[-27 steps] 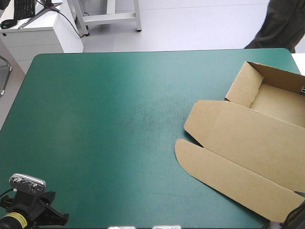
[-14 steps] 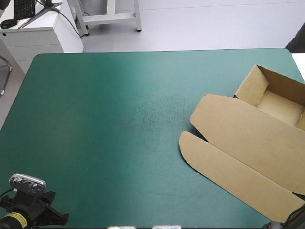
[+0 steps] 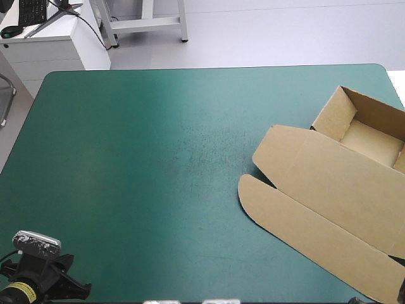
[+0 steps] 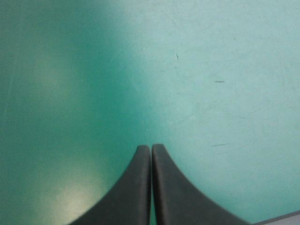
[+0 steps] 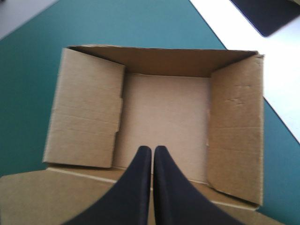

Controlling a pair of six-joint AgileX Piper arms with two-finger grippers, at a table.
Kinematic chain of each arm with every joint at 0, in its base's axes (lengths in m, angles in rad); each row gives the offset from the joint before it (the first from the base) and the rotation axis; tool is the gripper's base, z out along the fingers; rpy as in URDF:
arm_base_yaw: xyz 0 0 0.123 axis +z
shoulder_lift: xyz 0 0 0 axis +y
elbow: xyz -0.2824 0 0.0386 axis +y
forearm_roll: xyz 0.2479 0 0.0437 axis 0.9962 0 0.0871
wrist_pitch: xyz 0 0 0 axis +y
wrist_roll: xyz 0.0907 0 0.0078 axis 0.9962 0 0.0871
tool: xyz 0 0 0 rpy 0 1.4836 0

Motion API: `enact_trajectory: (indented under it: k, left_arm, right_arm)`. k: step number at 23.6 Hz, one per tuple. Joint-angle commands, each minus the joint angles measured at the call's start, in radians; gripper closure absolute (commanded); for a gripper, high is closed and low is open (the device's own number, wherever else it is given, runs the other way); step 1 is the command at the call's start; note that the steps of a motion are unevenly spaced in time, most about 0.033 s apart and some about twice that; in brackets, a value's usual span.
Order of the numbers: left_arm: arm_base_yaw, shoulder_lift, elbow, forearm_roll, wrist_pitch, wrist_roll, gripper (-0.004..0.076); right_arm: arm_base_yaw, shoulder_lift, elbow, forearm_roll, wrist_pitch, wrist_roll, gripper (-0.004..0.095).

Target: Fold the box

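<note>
Now the left gripper (image 4: 151,149) hangs clenched, black fingers (image 4: 131,197) together over bare teal-green cover (image 4: 211,70). At four o'clock on the cover lies the brown box (image 3: 329,190), an open tray (image 5: 164,112) with lid (image 3: 316,168) flat; the right gripper (image 5: 153,150), likewise clenched, points into the tray.
</note>
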Motion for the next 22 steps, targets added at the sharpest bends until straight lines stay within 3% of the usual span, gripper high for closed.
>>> enact_trajectory:
  k: [1,5,9,13,22]
  left_arm:
    - [-0.004,0.013,-0.025,0.007,-0.046,-0.009,0.0734]
    - [-0.004,0.013,-0.025,0.022,-0.053,-0.026,0.0734]
    - [-0.004,0.013,-0.018,0.035,-0.096,-0.026,0.0734]
    - [-0.004,0.013,0.007,0.030,-0.145,-0.037,0.0734]
    - [-0.004,0.013,0.009,0.030,-0.147,-0.024,0.0734]
  right_arm:
    - [0.075,-0.146,0.028,0.056,0.010,-0.035,0.0915]
    - [0.356,-0.390,0.251,-0.098,0.010,-0.063,0.0915]
    - [0.498,-0.624,0.509,-0.103,0.008,-0.076,0.0915]
    - [0.534,-0.807,0.733,-0.104,-0.037,-0.140,0.0916]
    - [0.534,-1.067,1.094,-0.106,-0.222,-0.182,0.0923]
